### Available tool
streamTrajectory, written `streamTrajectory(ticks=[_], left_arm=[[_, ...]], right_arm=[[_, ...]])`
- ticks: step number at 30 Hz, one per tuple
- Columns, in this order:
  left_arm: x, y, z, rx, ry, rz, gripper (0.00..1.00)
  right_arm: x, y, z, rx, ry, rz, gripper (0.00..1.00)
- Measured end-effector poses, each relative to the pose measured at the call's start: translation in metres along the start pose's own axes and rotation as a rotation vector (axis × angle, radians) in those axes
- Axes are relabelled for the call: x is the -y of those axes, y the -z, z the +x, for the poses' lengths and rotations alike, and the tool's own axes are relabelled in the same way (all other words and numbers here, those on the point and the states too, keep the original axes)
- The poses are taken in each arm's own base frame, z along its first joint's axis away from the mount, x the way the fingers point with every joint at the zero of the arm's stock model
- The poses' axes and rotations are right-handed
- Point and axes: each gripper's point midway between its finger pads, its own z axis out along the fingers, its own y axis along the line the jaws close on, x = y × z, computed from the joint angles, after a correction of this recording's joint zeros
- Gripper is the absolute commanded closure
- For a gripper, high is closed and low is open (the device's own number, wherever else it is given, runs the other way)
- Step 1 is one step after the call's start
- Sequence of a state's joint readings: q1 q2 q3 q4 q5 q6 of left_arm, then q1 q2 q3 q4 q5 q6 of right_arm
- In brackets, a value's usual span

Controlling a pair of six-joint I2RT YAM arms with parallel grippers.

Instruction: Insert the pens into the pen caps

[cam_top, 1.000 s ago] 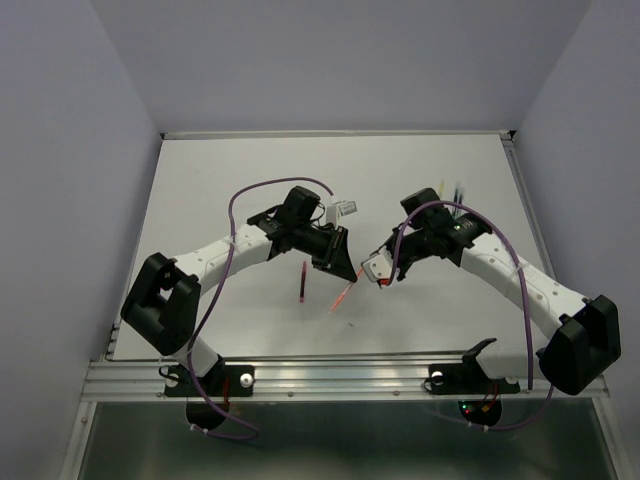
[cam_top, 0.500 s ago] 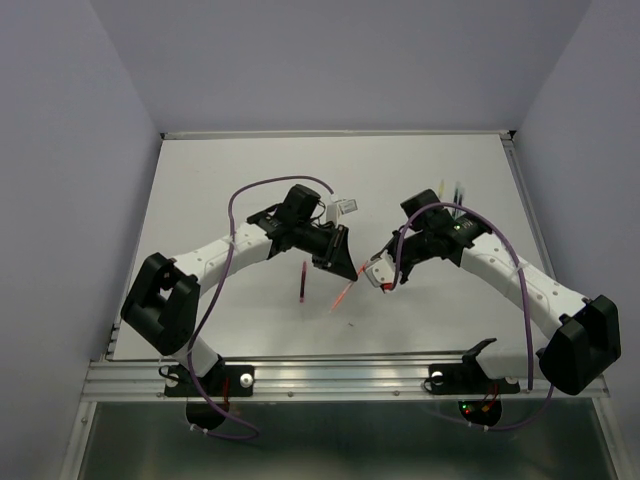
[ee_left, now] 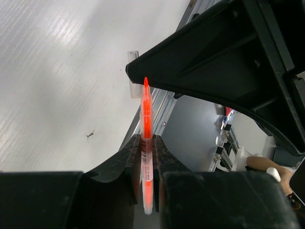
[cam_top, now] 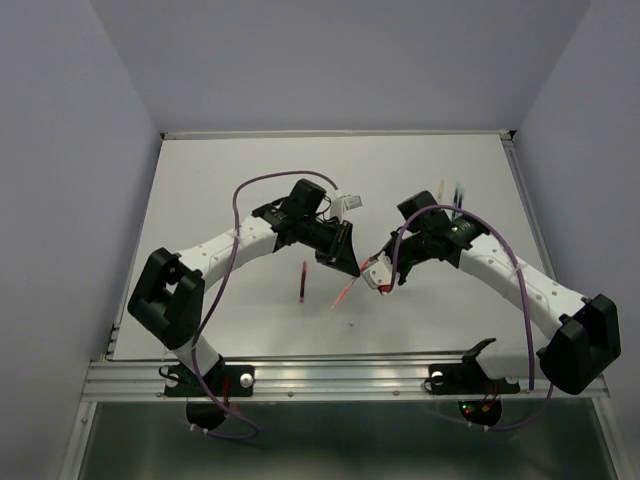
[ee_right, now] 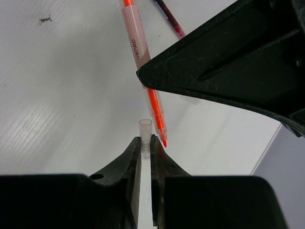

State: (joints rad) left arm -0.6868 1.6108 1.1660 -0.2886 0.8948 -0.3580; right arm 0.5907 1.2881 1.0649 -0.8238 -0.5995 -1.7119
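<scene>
– Orange-red pen (cam_top: 343,294), seen from above: why is it up off the table (cam_top: 220,170)?
– The left gripper (cam_top: 345,264) carries it towards the right gripper (cam_top: 378,280), so the two can meet in the air between the arms. Its long axis slants, with the tail towards the near edge and the front towards the right gripper. A maroon pen (cam_top: 302,282) lies on the table just beside. The cap is too small to pick out here.
– And the left wrist view?
– The left gripper (ee_left: 147,139) is clamped on the labelled barrel of the orange-red pen (ee_left: 146,109), low down, which leaves the front half free for capping. The tip points away from the camera. The pen cap (ee_left: 133,71) stands just left of the tip, roughly parallel to it and not on it.
– The right wrist?
– The right gripper (ee_right: 146,143) pinches the pen cap (ee_right: 145,130) by its far end, with the mouth facing outward to receive the pen. The pen (ee_right: 136,43) comes in tip first and passes just to the right of the mouth. It is not inserted. I judge it needs a small sideways shift first.
</scene>
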Motion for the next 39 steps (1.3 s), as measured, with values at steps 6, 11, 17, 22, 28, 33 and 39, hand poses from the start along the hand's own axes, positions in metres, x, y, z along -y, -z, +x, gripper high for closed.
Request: streamTrajectory(ticks=[6,11,17,22,28,33,39], left_arm=[[0.004,0.007,0.000,0.033,-0.007,-0.022,1.00],[0.011,0.013,-0.002,0.059,-0.023,-0.023,1.00],[0.009,0.013,-0.002,0.061,-0.017,-0.032,1.00],[0.008,0.013,-0.002,0.063,-0.011,-0.038,1.00],[0.006,0.013,-0.004,0.072,0.000,-0.054,1.00],[0.004,0.013,-0.004,0.075,0.004,-0.063,1.00],[0.003,0.013,-0.002,0.069,0.010,-0.067,1.00]], right_arm=[[0.003,0.000,0.004,-0.021,-0.011,0.010,0.99],[0.006,0.001,0.006,-0.032,-0.031,0.027,0.99],[0.020,0.002,0.008,-0.038,-0.038,0.085,0.99],[0.024,0.006,0.008,-0.051,-0.032,0.120,0.99],[0.022,0.009,0.014,-0.090,-0.034,0.125,0.99],[0.024,0.012,0.013,-0.096,-0.027,0.135,0.99],[0.026,0.016,0.011,-0.096,-0.019,0.149,0.99]])
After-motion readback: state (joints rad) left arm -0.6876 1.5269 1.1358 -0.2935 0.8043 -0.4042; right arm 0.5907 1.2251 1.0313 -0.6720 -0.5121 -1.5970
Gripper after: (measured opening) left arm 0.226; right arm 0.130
